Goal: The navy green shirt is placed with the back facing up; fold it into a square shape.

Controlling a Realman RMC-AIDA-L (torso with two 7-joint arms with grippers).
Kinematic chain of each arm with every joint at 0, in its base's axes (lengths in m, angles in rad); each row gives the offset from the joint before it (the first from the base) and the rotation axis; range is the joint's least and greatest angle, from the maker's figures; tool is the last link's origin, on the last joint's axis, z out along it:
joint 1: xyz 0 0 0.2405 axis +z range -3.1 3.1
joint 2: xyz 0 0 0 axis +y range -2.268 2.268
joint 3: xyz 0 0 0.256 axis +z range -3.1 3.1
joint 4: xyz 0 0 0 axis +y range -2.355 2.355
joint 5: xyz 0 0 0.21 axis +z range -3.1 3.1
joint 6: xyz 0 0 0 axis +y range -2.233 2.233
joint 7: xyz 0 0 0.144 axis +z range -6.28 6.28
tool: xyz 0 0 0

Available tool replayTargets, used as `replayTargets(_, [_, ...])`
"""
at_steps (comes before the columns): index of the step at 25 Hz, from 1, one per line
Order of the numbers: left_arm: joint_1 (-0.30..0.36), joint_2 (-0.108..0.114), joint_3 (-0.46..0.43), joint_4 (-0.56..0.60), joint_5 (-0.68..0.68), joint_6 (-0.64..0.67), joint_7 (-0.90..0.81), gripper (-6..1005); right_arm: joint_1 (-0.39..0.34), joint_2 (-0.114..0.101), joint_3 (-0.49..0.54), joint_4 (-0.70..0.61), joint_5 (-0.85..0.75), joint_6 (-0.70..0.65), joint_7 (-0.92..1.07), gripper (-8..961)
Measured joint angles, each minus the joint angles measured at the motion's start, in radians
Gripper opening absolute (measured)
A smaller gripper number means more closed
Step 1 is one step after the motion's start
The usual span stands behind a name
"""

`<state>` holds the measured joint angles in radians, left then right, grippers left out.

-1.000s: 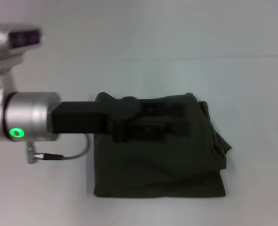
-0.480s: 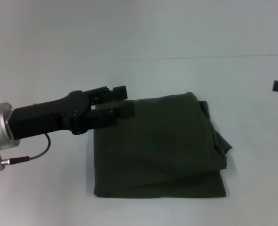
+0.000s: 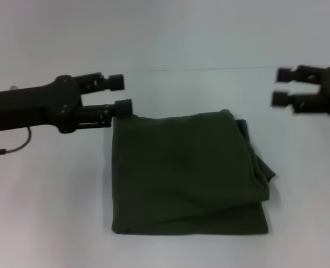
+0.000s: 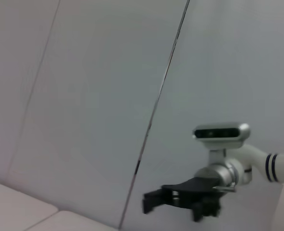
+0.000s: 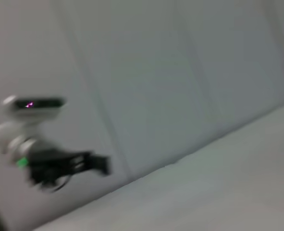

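Note:
The navy green shirt (image 3: 181,173) lies folded into a rough square in the middle of the white table (image 3: 47,212), with layered edges showing along its right side. My left gripper (image 3: 120,94) hovers open just beyond the shirt's far left corner, holding nothing. My right gripper (image 3: 281,86) hangs open off the shirt's far right, clear of the fabric and also empty. The left wrist view shows the right gripper (image 4: 175,206) from afar, and the left gripper (image 5: 99,163) appears small in the right wrist view. Neither wrist view shows the shirt.
A thin seam (image 3: 209,69) crosses the table behind the shirt. A grey cable (image 3: 19,145) hangs under my left arm.
My left gripper has drawn back to the left off the shirt and now stands open beside its corner. My right gripper has come into view from the right edge.

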<state>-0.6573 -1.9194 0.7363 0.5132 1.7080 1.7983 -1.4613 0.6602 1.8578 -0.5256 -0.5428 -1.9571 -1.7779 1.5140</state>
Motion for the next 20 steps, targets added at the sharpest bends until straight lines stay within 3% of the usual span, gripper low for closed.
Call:
replayTargets(5, [0.009, 0.015, 0.001, -0.045, 0.044, -0.052, 0.151, 811, 0.008, 0.052, -0.081, 0.002, -0.001, 0.019, -0.131, 919])
replayTargets(10, [0.014, -0.006, 0.005, -0.050, 0.103, -0.078, 0.241, 863, -0.009, 0.091, -0.115, 0.011, -0.003, 0.048, -0.229, 919])
replayTargets(20, [0.012, -0.025, 0.025, -0.052, 0.115, -0.081, 0.269, 863, -0.018, 0.092, -0.154, 0.013, -0.003, 0.050, -0.258, 919])
